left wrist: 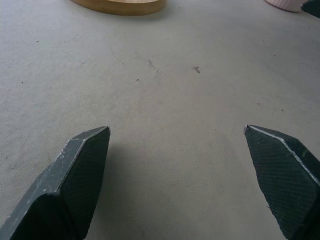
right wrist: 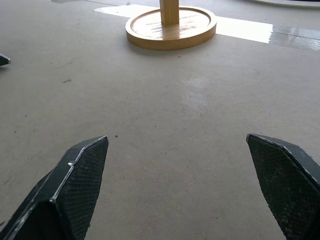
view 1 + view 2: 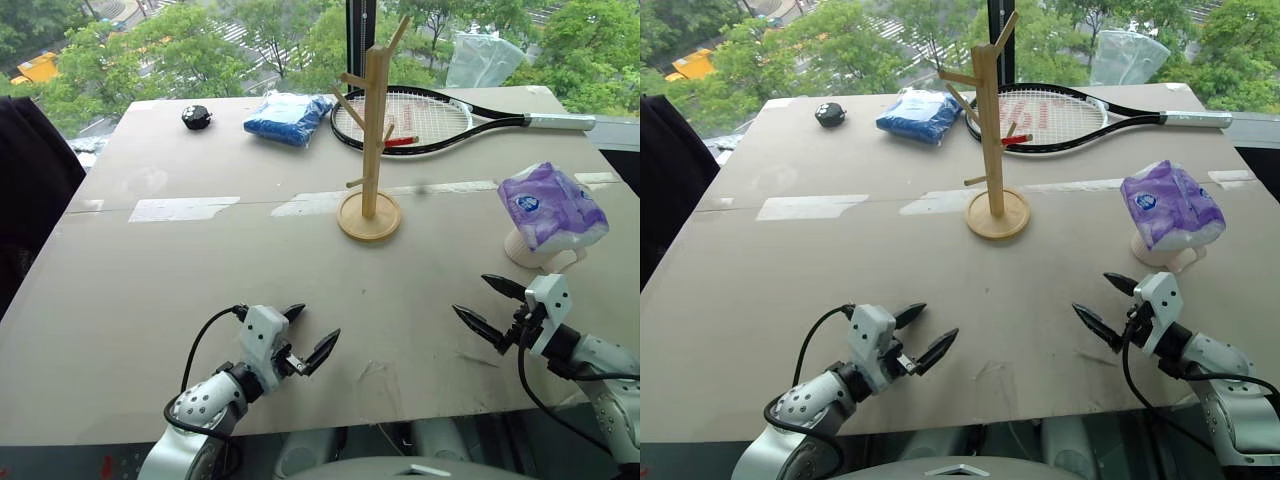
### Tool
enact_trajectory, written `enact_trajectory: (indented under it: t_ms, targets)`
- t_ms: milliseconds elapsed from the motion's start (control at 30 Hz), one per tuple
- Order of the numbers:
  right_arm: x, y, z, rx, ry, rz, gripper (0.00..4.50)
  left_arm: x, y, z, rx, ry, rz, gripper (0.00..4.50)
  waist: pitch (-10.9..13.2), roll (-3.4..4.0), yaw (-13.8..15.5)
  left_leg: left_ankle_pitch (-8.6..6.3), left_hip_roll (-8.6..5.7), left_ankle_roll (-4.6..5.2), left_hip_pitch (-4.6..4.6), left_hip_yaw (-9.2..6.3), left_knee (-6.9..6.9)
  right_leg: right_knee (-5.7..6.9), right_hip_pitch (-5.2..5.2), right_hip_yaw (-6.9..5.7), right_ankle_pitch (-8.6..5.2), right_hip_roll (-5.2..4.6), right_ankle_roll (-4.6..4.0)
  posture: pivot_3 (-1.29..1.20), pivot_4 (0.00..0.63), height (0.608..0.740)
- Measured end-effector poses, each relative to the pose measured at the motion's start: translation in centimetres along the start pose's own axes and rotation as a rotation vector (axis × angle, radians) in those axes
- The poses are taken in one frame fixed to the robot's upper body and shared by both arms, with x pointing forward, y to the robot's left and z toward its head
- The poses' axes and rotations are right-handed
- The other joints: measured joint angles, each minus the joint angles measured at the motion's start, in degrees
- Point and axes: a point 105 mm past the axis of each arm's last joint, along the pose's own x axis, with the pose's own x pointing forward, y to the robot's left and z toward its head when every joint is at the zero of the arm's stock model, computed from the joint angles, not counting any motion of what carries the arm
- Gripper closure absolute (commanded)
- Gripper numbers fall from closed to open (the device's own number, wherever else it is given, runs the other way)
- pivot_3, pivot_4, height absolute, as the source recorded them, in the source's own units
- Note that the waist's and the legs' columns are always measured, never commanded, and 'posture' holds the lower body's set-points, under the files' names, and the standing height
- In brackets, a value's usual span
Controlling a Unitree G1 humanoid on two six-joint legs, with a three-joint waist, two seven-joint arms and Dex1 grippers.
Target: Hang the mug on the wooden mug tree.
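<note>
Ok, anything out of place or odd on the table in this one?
Yes: the tissue pack sits on top of the mug, covering most of it, with the handle poking out. The wooden mug tree stands upright with bare pegs. Both the left gripper and right gripper are open and empty.

Both arms are held low and forward, wrists angled inward toward each other. Left tool [image 3: 312,334] is spread wide, nothing gripped. Right tool [image 3: 487,305] is likewise spread wide and empty. Black fingertips [image 1: 82,165] are kept just above the tabletop [image 3: 150,300].
</note>
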Motion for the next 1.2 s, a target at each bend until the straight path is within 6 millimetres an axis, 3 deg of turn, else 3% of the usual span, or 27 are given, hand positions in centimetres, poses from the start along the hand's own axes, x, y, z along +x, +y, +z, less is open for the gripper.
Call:
enact_trajectory:
  t_ms: [667,1200]
  targets:
    - [-0.3,0.5,-0.9,0.030,0.037,0.033,0.00,0.1,-0.2,0.6,0.033,-0.029,-0.094,0.08,0.04,0.01,0.00,0.00,0.00,0.00,-0.01,-0.01,0.00,-0.02,0.00,-0.01,0.00,0.00,0.00,0.00,0.150,0.740]
    - [-0.3,1.4,0.3,0.006,0.009,0.031,0.00,0.9,-0.6,2.0,0.069,-0.067,-0.202,0.08,0.05,0.01,0.00,0.00,0.00,0.00,-0.01,-0.02,-0.01,-0.02,0.00,-0.02,0.00,0.00,0.00,0.00,0.150,0.740]
